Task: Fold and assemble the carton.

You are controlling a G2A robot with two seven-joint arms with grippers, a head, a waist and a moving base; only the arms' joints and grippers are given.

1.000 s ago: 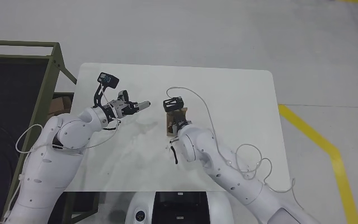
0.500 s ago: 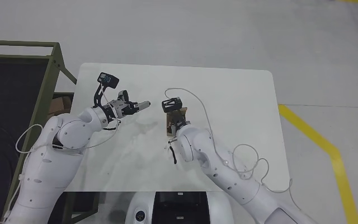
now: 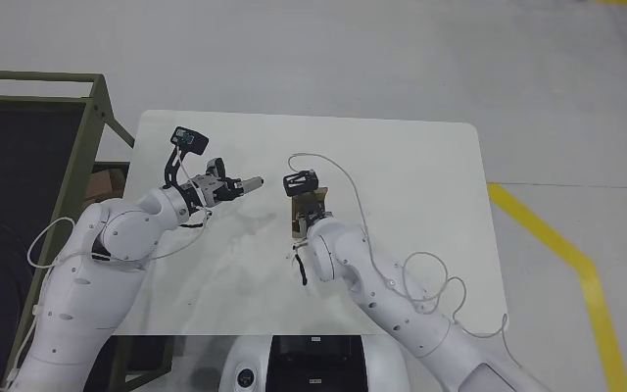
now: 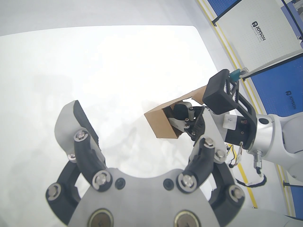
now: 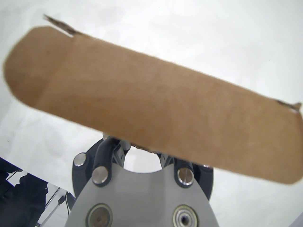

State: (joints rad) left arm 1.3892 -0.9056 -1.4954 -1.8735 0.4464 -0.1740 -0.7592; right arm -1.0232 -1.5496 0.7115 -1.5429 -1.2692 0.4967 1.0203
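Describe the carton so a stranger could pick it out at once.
Look to the white table, near its middle, where the right claw sits. The carton is the small open box held in that claw, with one flap sticking out. It is the only brown cardboard thing on the table; the left claw, apart from it, is open and empty.

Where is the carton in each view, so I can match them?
Top view: the carton sits near the middle of the white table, partly hidden under the right arm.
Left wrist view: the carton is beyond the open left gripper, with the right gripper at its open end.
Right wrist view: the carton stretches across as a brown flap, close to the camera.
Shared landmark: the white table.
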